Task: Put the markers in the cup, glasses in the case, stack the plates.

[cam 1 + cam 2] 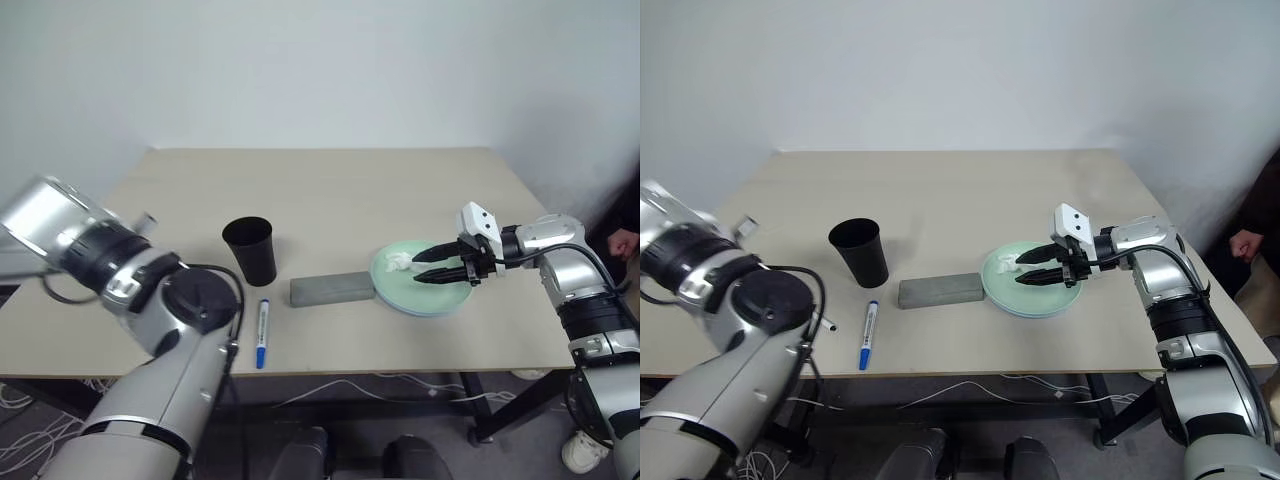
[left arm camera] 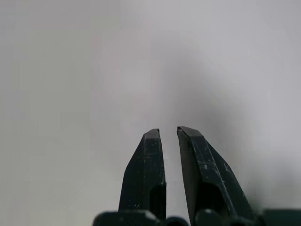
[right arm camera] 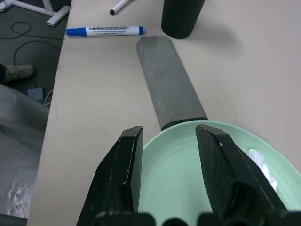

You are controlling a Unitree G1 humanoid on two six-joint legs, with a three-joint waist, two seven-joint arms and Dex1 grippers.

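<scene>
Right hand [image 1: 1038, 268] spread over the mint green plate [image 3: 188, 188], empty — case [image 3: 169, 82], blue-capped marker [image 3: 104, 31] and cup [image 3: 181, 16] beyond its fingertips. Left hand [image 2: 170, 136] nearly pressed together, pinching nothing.

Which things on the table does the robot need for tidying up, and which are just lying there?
For the job:
blue marker
thin marker
black cup
grey case
green plate, stacked on a blue plate

Just lying about:
white tissue on the green plate
cables on the floor
</scene>
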